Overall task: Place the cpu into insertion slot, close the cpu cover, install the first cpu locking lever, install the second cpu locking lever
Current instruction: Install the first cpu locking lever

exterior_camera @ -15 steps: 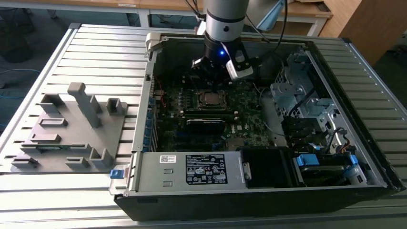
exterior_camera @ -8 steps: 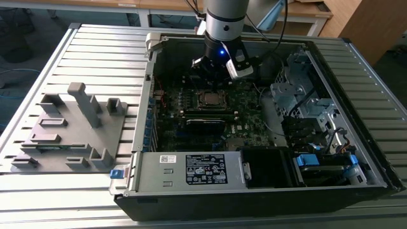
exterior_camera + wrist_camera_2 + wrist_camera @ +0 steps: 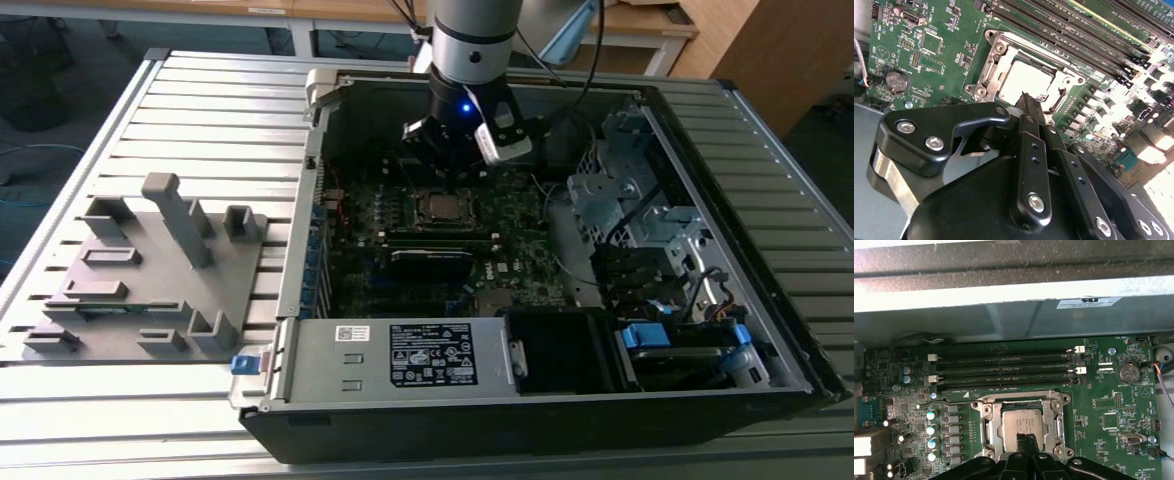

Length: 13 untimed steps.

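The cpu (image 3: 1024,421) (image 3: 1026,80) lies flat in the insertion slot (image 3: 441,207) on the green motherboard, its dull silvery top facing up. The cpu cover (image 3: 994,427) (image 3: 998,50), a silvery frame plate, lies down around it, and the chip shows through its window. My gripper (image 3: 1026,439) (image 3: 1027,98) hangs just over the edge of the cpu with its black fingertips pressed together and nothing between them. In the exterior view the gripper (image 3: 447,172) stands inside the open case, right above the socket. Whether the locking levers are latched I cannot tell.
Long black memory slots (image 3: 1004,365) run beside the socket. A coin battery (image 3: 1128,372) sits on the board. The case walls (image 3: 747,250), drive cage and power supply (image 3: 400,355) hem in the board. A grey fixture (image 3: 147,270) stands on the slatted table at the exterior view's left.
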Motion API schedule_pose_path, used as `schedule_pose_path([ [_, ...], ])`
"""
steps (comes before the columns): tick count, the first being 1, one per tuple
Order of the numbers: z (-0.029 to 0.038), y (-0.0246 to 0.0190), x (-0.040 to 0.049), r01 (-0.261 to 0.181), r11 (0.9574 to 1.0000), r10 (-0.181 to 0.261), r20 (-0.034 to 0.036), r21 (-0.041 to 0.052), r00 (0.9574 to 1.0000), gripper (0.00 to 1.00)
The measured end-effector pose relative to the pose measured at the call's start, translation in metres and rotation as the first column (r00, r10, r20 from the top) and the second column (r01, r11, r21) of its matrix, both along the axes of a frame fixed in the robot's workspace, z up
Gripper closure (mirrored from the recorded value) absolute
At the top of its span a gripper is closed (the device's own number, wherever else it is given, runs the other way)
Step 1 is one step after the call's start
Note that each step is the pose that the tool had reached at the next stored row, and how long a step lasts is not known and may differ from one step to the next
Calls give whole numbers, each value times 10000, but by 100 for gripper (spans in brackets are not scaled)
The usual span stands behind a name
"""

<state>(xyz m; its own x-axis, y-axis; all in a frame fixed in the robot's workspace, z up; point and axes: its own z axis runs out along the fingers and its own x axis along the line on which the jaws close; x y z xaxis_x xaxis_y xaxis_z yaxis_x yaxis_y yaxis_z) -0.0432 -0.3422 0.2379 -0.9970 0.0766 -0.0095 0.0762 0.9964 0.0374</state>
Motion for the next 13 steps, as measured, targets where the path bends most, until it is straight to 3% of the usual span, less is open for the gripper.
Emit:
schedule_pose_path([
  [13, 0, 0, -35, -1, 10000, 1, 0, -1, 10000, 89],
])
